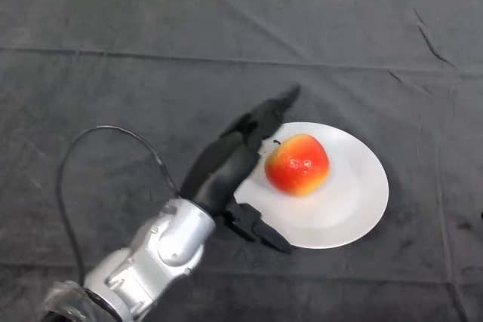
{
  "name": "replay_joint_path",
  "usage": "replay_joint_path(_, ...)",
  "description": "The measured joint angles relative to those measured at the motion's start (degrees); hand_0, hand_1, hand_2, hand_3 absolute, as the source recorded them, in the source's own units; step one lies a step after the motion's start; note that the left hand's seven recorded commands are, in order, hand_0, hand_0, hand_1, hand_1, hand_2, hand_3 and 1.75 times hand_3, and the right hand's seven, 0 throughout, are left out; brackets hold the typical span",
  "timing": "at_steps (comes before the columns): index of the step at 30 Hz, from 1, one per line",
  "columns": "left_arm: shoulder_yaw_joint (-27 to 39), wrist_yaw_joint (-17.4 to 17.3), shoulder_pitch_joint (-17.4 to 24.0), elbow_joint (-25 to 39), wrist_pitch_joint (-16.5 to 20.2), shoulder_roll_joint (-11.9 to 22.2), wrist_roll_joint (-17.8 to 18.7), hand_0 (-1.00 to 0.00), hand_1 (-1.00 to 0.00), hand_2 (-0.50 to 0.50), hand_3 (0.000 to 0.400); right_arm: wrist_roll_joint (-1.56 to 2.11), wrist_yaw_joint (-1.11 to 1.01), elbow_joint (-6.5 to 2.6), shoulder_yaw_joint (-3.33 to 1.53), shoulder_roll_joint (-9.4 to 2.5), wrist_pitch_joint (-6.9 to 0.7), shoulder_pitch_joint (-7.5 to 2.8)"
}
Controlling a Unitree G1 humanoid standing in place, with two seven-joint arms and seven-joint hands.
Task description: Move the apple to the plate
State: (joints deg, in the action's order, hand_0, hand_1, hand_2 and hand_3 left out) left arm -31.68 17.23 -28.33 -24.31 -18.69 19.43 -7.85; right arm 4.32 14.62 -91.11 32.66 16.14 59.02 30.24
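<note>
A red and yellow apple [297, 164] lies on its side on the white plate [355, 201], a little left of the plate's middle. My left hand [226, 167] is just left of the apple, over the plate's left rim. Its fingers [268, 115] are straight and point up and right past the apple's far left side. Its thumb [260, 230] stretches out over the plate's near left part. The hand is open and holds nothing, with a small gap between it and the apple.
The table is covered by a dark cloth [151, 73] with a few creases at the right. A pale strip of wall runs along the far edge.
</note>
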Motion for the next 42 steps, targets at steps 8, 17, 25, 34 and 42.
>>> replay_joint_path(8,4.3,1.0,0.1,1.5,-2.9,1.5,0.8,0.0,0.0,0.0,0.0,0.0,-0.01,0.0,-0.01,0.01,0.0,0.01)
replay_joint_path(17,11.6,2.1,0.7,1.5,-6.2,4.1,2.8,0.0,0.0,0.0,0.0,0.05,0.01,-0.02,0.01,0.01,0.0,-0.01)
replay_joint_path(25,15.3,3.6,3.1,1.4,-8.0,4.5,3.2,0.0,0.0,0.0,0.0,0.19,0.01,-0.04,0.02,0.0,-0.01,-0.02)
replay_joint_path(34,21.7,4.3,4.9,1.3,-8.7,6.5,4.4,0.0,0.0,0.0,0.0,0.7,-0.02,-0.09,0.0,-0.02,-0.26,-0.03)
replay_joint_path(42,26.7,4.7,5.4,1.3,-9.1,8.6,5.7,0.0,0.0,0.0,0.0,1.01,-0.03,-0.21,0.0,-0.04,-0.49,-0.05)
